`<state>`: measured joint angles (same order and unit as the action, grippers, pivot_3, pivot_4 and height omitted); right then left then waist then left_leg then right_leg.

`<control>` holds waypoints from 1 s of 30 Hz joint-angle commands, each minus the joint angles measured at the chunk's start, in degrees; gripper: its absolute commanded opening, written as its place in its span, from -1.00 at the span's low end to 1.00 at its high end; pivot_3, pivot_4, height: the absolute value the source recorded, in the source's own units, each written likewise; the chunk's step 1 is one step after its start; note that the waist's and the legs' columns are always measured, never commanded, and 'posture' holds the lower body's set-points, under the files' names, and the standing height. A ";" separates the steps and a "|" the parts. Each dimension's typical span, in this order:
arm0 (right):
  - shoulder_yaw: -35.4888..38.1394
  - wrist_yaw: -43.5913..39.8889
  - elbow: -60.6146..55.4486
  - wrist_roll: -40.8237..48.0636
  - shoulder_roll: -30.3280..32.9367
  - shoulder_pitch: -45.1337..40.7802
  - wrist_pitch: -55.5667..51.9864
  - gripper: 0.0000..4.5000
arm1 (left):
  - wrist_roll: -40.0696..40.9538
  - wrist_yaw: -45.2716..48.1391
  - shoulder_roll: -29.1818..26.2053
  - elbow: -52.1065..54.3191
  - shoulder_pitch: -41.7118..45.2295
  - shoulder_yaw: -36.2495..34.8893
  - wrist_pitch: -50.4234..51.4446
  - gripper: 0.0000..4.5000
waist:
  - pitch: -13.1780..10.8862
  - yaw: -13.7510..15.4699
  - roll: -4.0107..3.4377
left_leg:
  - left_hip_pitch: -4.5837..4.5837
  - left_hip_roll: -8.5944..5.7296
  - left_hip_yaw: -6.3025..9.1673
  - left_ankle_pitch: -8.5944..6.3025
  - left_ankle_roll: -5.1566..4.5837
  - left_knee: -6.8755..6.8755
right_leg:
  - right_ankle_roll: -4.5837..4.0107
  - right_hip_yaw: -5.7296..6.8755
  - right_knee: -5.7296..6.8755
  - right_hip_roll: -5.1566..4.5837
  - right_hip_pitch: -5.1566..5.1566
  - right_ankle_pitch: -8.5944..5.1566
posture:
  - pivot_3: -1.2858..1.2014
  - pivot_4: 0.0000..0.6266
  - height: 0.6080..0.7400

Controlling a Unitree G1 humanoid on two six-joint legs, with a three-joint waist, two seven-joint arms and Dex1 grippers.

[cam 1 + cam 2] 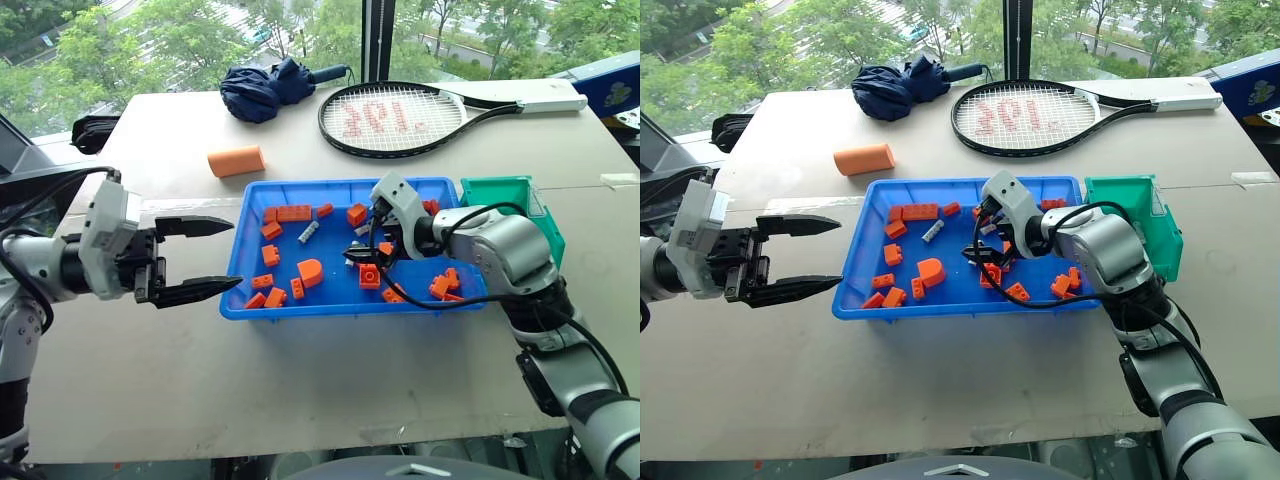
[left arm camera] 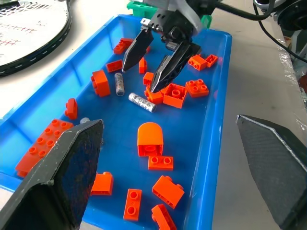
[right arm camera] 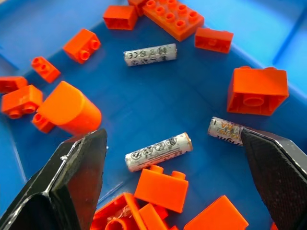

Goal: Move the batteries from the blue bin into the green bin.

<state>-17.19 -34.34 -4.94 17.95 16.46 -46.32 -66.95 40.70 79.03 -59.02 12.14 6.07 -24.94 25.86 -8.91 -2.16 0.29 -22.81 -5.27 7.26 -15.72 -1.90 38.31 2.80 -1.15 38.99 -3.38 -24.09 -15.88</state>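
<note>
The right gripper (image 2: 156, 60) is hanging wide open over batteries (image 3: 158, 152) in the blue bin (image 1: 250, 235). The left gripper (image 1: 215, 258) is hovering wide open and empty beside the bin's left edge.

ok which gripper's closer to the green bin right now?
Right. The right gripper is inside the blue bin, fingers open over the batteries, with the green bin just past that tray's far-right corner. The left gripper hangs open outside the tray's opposite end.

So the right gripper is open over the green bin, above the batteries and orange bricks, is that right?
Not quite: the open right gripper hangs over the blue bin, not the green bin. The left eye view shows it; the batteries and orange bricks lie beneath it there.
</note>
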 commanded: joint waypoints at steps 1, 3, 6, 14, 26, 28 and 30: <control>-0.43 2.11 1.44 -1.11 -1.93 -1.51 0.56 0.97 | 1.53 -0.31 -0.31 1.93 0.62 -2.75 -0.69 1.00 | 0.00 -0.19 0.00 | 0.00 0.00 0.00 0.00 0.00 0.00 | 0.00 0.00 0.00 0.01 0.00 0.00 | 0.03 -0.52 1.00; -1.15 2.97 2.80 -1.87 -2.79 -1.74 0.74 0.97 | 1.63 -0.42 -0.28 2.21 0.71 -2.74 -0.60 1.00 | 0.00 -0.29 0.00 | 0.00 0.01 0.01 0.00 0.00 -0.02 | 0.00 0.00 0.02 0.02 -0.02 0.00 | 0.03 -0.52 1.00; -2.59 3.76 3.53 -2.85 -3.44 -1.63 0.73 0.97 | 1.73 -0.51 -0.32 2.24 0.86 -2.67 -0.72 1.00 | 0.00 -0.35 0.00 | 0.00 0.01 -0.01 0.00 0.00 -0.03 | 0.00 -0.02 0.02 0.02 -0.04 0.00 | 0.03 -0.52 1.00; -3.90 6.31 3.61 -3.20 -6.59 0.14 -0.44 0.97 | 1.95 -0.45 -0.34 2.02 1.50 -2.16 -1.15 1.00 | 0.00 -0.36 0.00 | 0.00 0.01 0.00 0.00 0.00 -0.03 | 0.00 -0.02 0.04 0.03 -0.05 0.00 | 0.03 -0.52 1.00; -9.12 5.92 1.81 -5.95 -4.80 0.88 0.47 -0.75 | 1.75 -0.21 -0.17 1.63 2.55 -1.42 -1.52 1.00 | 0.03 -0.39 0.00 | 0.01 0.01 0.00 0.00 0.01 -0.02 | 0.00 -0.02 0.05 0.03 -0.05 0.00 | 0.03 -0.52 1.00; -9.16 5.83 1.61 -6.02 -4.67 0.97 0.52 -0.99 | 1.70 -0.20 -0.11 1.55 2.71 -1.21 -1.60 1.00 | 0.05 -0.37 0.02 | 0.01 0.01 0.00 0.01 0.01 -0.02 | 0.00 -0.02 0.05 0.04 -0.05 0.00 | 0.03 -0.52 1.00; -9.12 5.75 1.43 -6.14 -4.62 1.08 0.64 -0.99 | 1.69 -0.20 -0.08 1.47 2.85 -1.04 -1.71 1.00 | 0.05 -0.36 0.02 | 0.02 0.01 0.00 0.01 0.01 -0.02 | 0.00 -0.02 0.05 0.03 -0.04 0.00 | 0.03 -0.52 1.00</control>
<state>-25.96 -28.45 -2.52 11.97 11.54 -45.76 -66.00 41.87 78.61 -58.94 12.97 8.20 -25.22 24.91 -8.86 -2.53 0.31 -22.79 -5.26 7.26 -15.71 -1.89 38.30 2.80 -1.17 39.04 -3.34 -24.13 -15.88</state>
